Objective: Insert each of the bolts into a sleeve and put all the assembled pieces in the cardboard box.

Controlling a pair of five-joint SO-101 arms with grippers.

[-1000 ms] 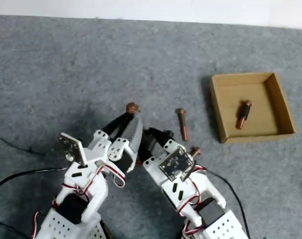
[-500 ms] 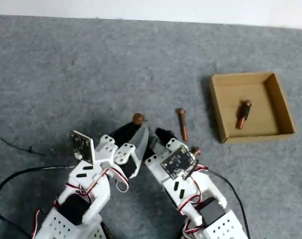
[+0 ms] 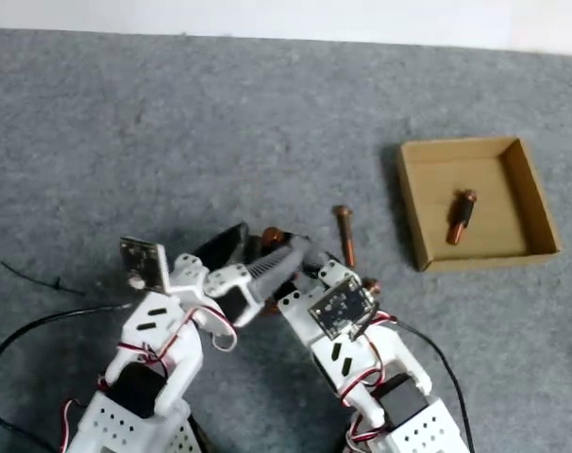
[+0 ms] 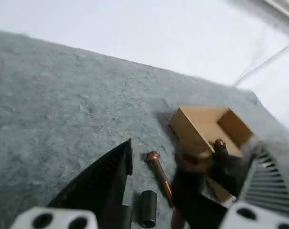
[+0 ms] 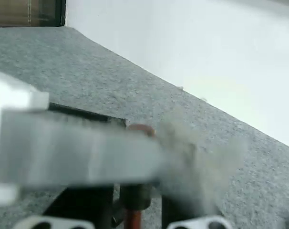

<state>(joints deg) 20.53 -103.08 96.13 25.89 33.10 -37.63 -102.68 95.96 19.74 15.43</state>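
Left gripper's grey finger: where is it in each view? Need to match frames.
high view: grey finger low centre, its tip beside the copper bolt head.
left wrist view: grey finger near the box, opposite the black finger.
right wrist view: grey finger, blurred, crosses in front of the bolt head.
Shared landmark: the white wall.

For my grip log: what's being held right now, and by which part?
The right gripper appears to hold a bolt by its lower shank, head up. The left gripper is open, holding nothing.
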